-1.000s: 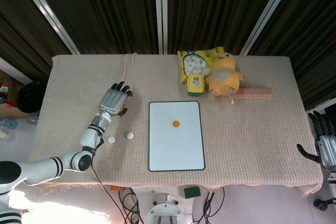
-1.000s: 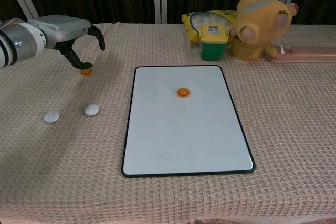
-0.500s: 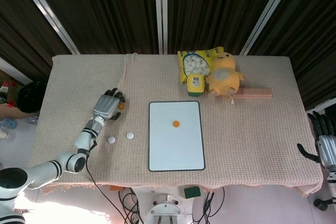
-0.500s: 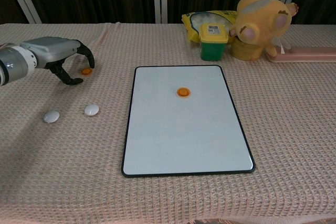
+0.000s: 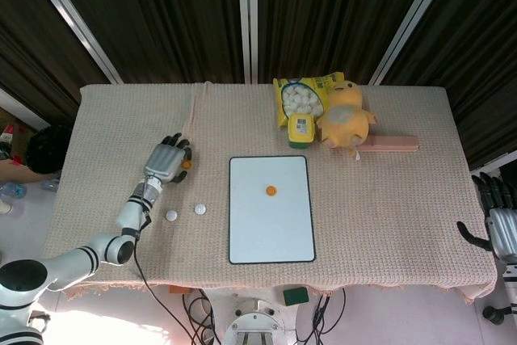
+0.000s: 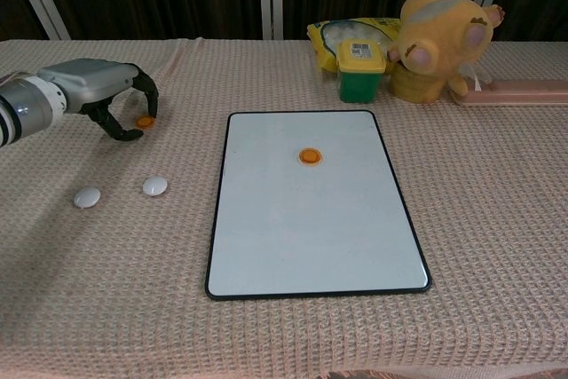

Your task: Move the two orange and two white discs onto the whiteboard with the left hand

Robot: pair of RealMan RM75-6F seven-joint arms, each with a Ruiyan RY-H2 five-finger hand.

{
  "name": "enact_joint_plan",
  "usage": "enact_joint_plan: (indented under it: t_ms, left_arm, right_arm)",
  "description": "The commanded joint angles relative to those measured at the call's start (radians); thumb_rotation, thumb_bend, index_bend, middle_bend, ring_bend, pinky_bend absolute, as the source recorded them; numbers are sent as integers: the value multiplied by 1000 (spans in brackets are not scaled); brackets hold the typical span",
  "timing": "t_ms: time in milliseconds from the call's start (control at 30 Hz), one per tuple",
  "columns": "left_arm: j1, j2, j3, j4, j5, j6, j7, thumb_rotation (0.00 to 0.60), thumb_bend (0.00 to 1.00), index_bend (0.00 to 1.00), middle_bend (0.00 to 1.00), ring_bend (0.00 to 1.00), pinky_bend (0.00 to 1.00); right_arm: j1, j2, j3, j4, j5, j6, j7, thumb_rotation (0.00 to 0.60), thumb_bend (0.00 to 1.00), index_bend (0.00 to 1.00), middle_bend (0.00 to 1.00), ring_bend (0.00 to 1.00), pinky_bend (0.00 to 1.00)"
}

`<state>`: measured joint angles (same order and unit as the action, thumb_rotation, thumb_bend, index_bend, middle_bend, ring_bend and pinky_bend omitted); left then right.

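On the near table area, observations are logged from front to back.
Whiteboard [image 6: 311, 237]: laid flat on the woven tablecloth [image 6: 479, 255]; its long axis is seen running from the near edge toward the far edge; a white face with a thin black rim and rounded corners is noted.
White discs: two small glossy rounds, one [image 6: 87, 197] further left and one [image 6: 154, 185] nearer the board, are found side by side on the cloth left of the whiteboard, apart from each other and from the board.
Orange disc on board [image 6: 309, 156]: seen lying flat in the far half of the whiteboard, roughly centred across its width.
Orange disc off board [image 6: 145, 121]: seen on the cloth beyond the white discs, well left of the whiteboard, just beside the fingertips of the left hand.
Left hand [image 6: 111, 99]: arched over the cloth with fingers curled downward; whether the orange disc is touched or pinched cannot be told.
Right hand [image 5: 499, 217]: seen off the table's right edge in the head view; fingers apart, nothing held.
Far items: a green jar with yellow lid [image 6: 361, 71], a yellow snack bag [image 6: 342, 33], a yellow plush toy [image 6: 439, 42] and a pink bar [image 6: 519, 90] are grouped beyond the board's far right corner.
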<state>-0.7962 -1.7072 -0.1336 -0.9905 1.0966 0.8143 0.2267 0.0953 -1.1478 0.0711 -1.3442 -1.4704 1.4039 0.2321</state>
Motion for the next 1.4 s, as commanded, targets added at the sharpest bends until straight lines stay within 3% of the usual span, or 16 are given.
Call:
enact_joint_plan:
  t_ms: [33,433,833,1033,1267,1400]
  left_arm:
    - [2,-2,-4,4,4,2,-1,600,283,424,193,61,137]
    - [3,-1,-18,12,11,-5,10,600,283,428,193,61,138]
    - [6,8,-25,-13,29,1,10,600,283,493,199,61,138]
    - [2,43,-24,-107,48,11,33,600,282,500,198,61,138]
    - [-8,110,-8,-388,60,53,167,600,285,502,199,61,138]
    - [-12,97,12,-479,69,89,254,600,286,502,199,61,138]
  right_arm:
    - [1,0,0,2,3,-4,1,600,269,0,0,0,0]
    - [9,3,4,-9,8,-11,-16,600,273,0,0,0,0]
    - [8,3,4,-10,13,-12,-15,600,273,0,0,0,0]
    - [7,0,5,-1,8,-4,5,600,273,0,0,0,0]
    - [-1,-5,9,26,12,8,56,600,273,0,0,0,0]
    - [-7,-2,8,40,6,20,74,600,273,0,0,0,0]
